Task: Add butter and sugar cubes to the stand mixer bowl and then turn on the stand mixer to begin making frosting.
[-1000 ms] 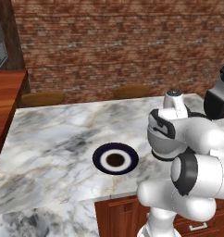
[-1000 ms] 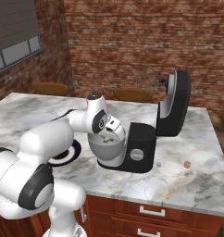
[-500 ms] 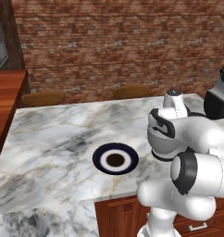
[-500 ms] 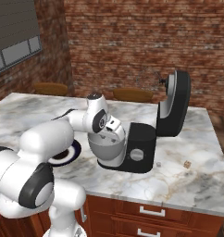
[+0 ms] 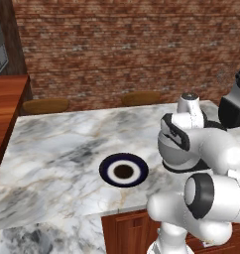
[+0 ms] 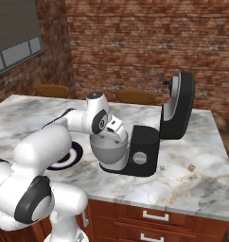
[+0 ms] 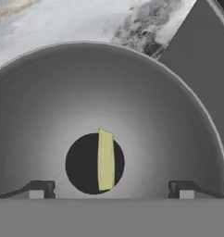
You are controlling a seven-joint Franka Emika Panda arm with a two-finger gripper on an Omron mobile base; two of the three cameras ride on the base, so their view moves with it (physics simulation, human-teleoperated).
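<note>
The butter (image 7: pixel 105 159), a thin yellow stick, lies loose at the bottom of the grey metal stand mixer bowl (image 7: pixel 49 102), across a dark round spot. My gripper (image 7: pixel 109 190) hangs open just above the bowl's inside, with nothing between its fingertips (image 7: pixel 38 189). From the right base view, the gripper (image 6: pixel 114 134) sits over the bowl (image 6: pixel 108 153), which rests on the black stand mixer (image 6: pixel 145 150) with its head (image 6: pixel 179 106) tilted up. A small tan sugar cube (image 6: pixel 192 167) lies on the counter to the right of the mixer.
A dark-blue-rimmed plate (image 5: pixel 109 163) with a white ring sits bare on the marble counter (image 5: pixel 57 144) left of the bowl. Two wooden stools (image 5: pixel 142 97) stand behind the counter before a brick wall. Drawers (image 6: pixel 156 217) run below the front edge.
The jaws have opened wide over the bowl and the butter now lies free at its bottom. The arm has hardly moved.
</note>
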